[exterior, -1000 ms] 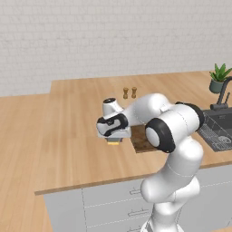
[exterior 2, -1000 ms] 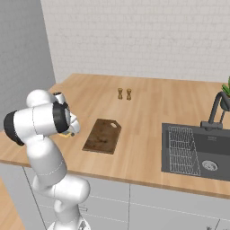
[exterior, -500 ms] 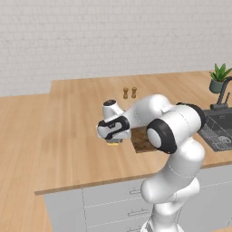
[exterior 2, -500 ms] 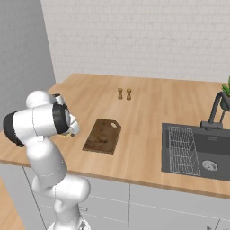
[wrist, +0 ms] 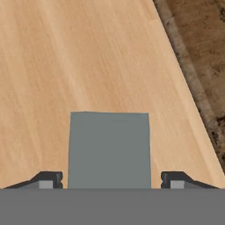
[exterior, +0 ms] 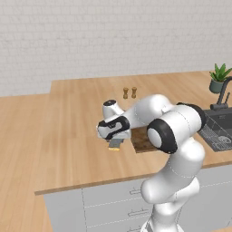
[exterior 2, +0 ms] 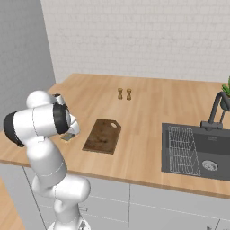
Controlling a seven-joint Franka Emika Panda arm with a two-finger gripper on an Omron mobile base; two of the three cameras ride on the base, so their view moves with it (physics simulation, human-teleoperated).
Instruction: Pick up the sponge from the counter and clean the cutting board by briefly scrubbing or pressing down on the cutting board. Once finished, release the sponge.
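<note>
Straddling the sponge (wrist: 109,149), the gripper (wrist: 112,180) has one dark fingertip (wrist: 49,179) on each side of the grey-blue pad, with a narrow strip of wood showing between each tip and the pad's edge, so whether it has clenched on the sponge cannot be told. From the left base view the sponge (exterior: 114,144) sits under the hand with its yellow underside low against the counter (exterior: 68,118), just beside the near end of the cutting board (exterior: 144,140). Farther back on the light planks stand two small wooden shakers (exterior 2: 124,94), and the dark sink (exterior 2: 197,150) lies well apart to the right of the cutting board (exterior 2: 102,135).

shakers (exterior 2: 124,94), sink (exterior 2: 197,152), faucet (exterior 2: 214,110), plant (exterior: 219,77)
</note>
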